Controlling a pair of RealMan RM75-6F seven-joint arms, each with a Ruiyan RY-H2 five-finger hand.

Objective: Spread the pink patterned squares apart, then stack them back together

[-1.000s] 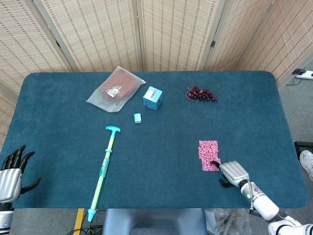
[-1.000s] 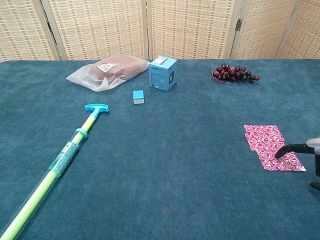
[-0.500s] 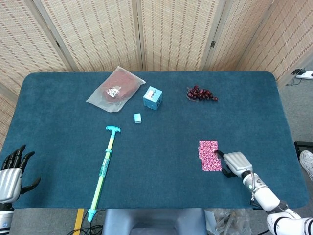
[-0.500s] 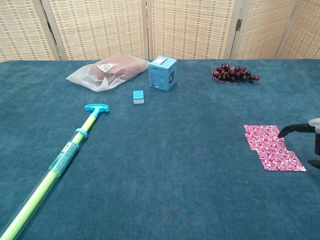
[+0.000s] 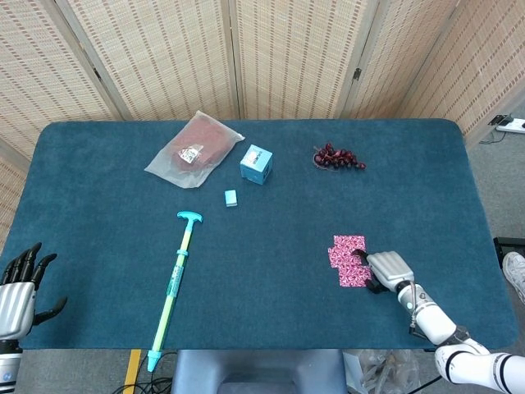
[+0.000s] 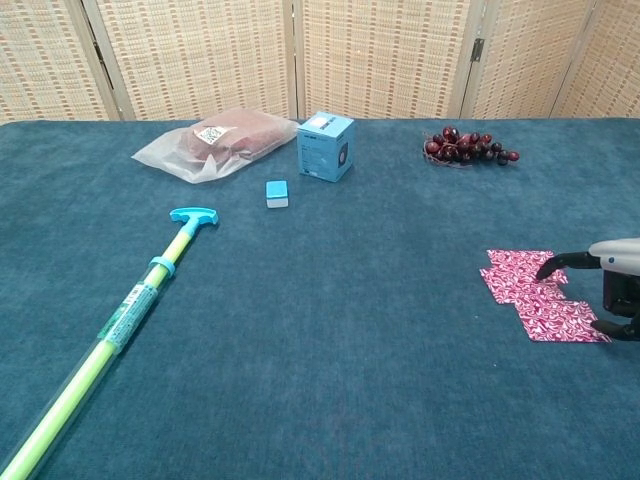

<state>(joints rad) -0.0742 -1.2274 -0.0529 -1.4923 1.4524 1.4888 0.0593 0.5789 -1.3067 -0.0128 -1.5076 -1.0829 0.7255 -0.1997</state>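
Observation:
The pink patterned squares lie overlapping on the blue table at the right front, the upper one skewed to the left. My right hand is beside them on the right, with one fingertip touching the upper square near its right edge. It holds nothing. My left hand is held over the table's front left corner with fingers apart and empty; the chest view does not show it.
A green and cyan stick lies at the left front. A plastic bag, a blue box, a small blue cube and dark grapes sit further back.
My right hand moved from the lower square up to the upper one. The upper square has shifted and turned slightly left, so the three squares lie more spread.

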